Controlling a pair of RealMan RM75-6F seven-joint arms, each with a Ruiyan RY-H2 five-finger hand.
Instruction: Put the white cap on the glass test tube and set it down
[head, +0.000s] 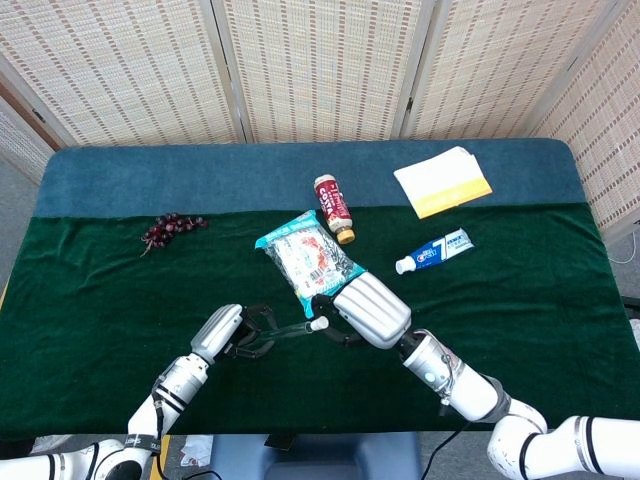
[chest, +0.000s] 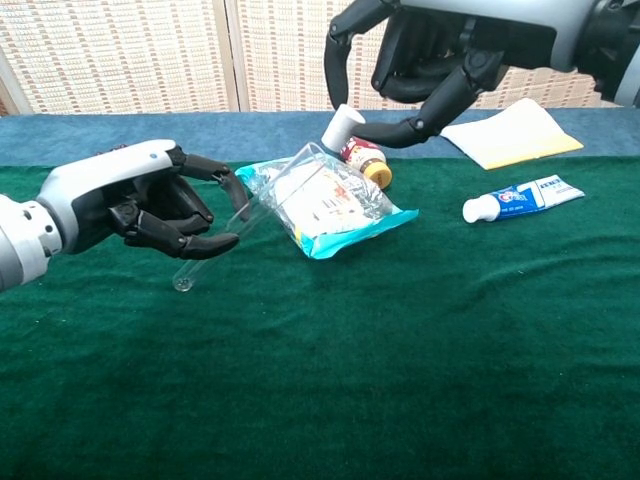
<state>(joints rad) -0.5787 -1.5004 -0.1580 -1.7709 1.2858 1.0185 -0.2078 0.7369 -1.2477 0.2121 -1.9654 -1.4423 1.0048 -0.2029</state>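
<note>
We counted one glass test tube (chest: 245, 214), one white cap (chest: 341, 124) and two hands (chest: 150, 210) (chest: 430, 60). We also saw one snack packet (head: 305, 260), one bottle (head: 333, 208), one toothpaste tube (head: 436, 249), one grape bunch (head: 170, 229) and one yellow-and-white pad (head: 443, 180).

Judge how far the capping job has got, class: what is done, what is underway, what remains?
Done: the left robot hand holds the glass test tube tilted above the green cloth, and the right robot hand pinches the white cap. Underway: the cap sits just by the tube's open end, not yet on. Left: seat it and set the tube down.

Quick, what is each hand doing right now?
Left hand: holds the glass test tube, tilted.
Right hand: pinches the white cap, just above the tube's mouth.
</note>
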